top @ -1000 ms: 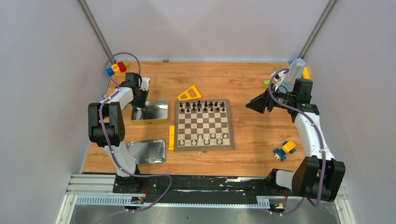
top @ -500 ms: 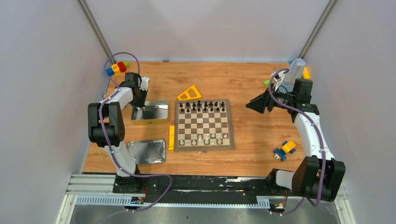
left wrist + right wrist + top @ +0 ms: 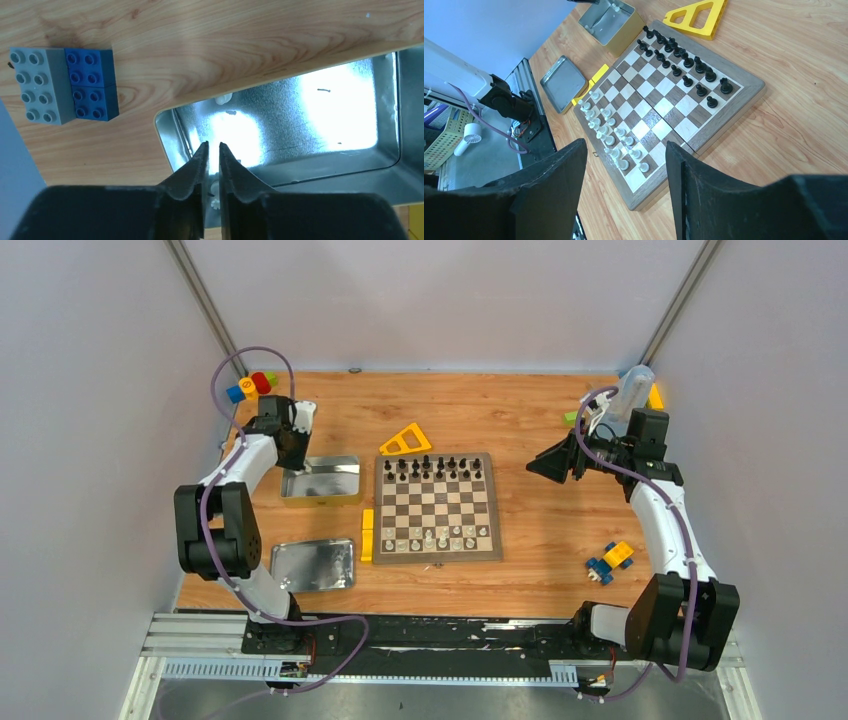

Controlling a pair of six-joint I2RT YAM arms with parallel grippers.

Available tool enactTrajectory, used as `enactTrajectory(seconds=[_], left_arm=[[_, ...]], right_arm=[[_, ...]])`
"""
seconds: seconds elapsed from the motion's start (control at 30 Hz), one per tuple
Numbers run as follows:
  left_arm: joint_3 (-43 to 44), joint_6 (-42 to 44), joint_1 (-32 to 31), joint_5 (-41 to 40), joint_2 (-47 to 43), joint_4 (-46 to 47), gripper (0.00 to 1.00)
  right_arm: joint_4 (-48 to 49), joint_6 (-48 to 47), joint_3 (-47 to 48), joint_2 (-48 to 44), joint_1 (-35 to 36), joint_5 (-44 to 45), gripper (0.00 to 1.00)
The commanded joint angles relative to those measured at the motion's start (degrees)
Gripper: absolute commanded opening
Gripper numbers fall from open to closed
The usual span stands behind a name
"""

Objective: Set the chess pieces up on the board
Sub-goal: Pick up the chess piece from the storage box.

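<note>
Inside tin (image 3: 340, 115), pale piece (image 3: 223, 99) beyond left gripper (image 3: 212, 146)

Bright, even overhead light, faint soft shadows on wooden surface (image 3: 540, 410), harsh white glare inside tin (image 3: 300, 130), jaws dark and blurred near both wrist lenses, board (image 3: 664, 100) sharp, slight wide-angle stretch at edges.

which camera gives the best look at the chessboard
The right wrist view: the chessboard fills the middle of the frame, and its black pieces and white pieces are each distinct. The top external view shows it whole and square-on but small, pieces mere specks. The left wrist view misses it, showing only a metal tin and blocks.
</note>
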Motion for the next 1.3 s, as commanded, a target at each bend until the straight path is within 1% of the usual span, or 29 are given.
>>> enactTrajectory(seconds=[0.0, 0.07, 0.23, 0.37, 0.93, 1.27], left_arm=[[-0.89, 0.43, 0.60, 0.25, -1.76, 0.90, 0.26], [-0.70, -0.65, 0.64, 0.58, -0.76, 1.88, 0.32], [-0.77, -3.83, 0.62, 1.95, 1.93, 4.41, 0.35], [-1.73, -5.23, 0.56, 2.11, 3.18, 7.28, 0.35], [-1.83, -7.47, 0.58, 0.60, 7.08, 11.97, 0.34], [-2.40, -8.45, 0.59, -0.04, 7.05, 14.44, 0.29]], right_arm=[[0.60, -1.63, 1.76, 0.30, -0.30, -1.87, 0.60], [0.66, -1.71, 1.67, 0.23, -0.30, -1.82, 0.60], [0.59, -1.80, 1.61, -0.01, -0.30, -1.61, 0.60], [0.56, -1.80, 1.72, 0.08, -0.29, -1.74, 0.60], [0.38, -1.99, 1.67, 0.39, -0.25, -1.61, 0.61], [0.31, -2.06, 1.77, 0.75, -0.30, -1.77, 0.61]])
